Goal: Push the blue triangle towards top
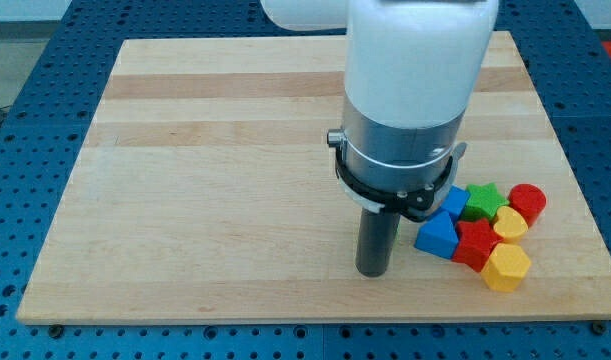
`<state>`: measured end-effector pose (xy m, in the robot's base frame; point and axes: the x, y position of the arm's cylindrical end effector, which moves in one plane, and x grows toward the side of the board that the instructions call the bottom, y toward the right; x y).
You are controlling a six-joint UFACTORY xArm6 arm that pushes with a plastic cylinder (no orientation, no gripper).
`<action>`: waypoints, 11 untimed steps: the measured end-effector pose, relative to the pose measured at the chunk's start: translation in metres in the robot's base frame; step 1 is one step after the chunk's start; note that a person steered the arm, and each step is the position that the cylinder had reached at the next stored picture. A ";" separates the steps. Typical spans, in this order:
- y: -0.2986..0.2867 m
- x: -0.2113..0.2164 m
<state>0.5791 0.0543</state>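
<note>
Starting at the left, my tip (373,272) is seen planted on the desk (185,200), just beside the blue triangle (437,236) at the cluster's left edge. The tip should be brought beneath it, then driven upward squarely. No gripper is fitted. Another blue block (455,202) is partly hidden by the arm.

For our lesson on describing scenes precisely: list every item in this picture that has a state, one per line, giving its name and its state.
my tip: down on the board, just left of the cluster, apart from the blue triangle.
blue triangle: at the cluster's left edge, against the red block.
red block: mid-cluster.
blue block: partly hidden behind the arm.
green star: packed in.
red cylinder: upright.
yellow hexagon: nearest the bottom.
yellow block: packed in.
wooden board: flat.
</note>
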 end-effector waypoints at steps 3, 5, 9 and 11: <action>0.085 0.039; 0.135 0.039; 0.042 -0.040; 0.075 0.038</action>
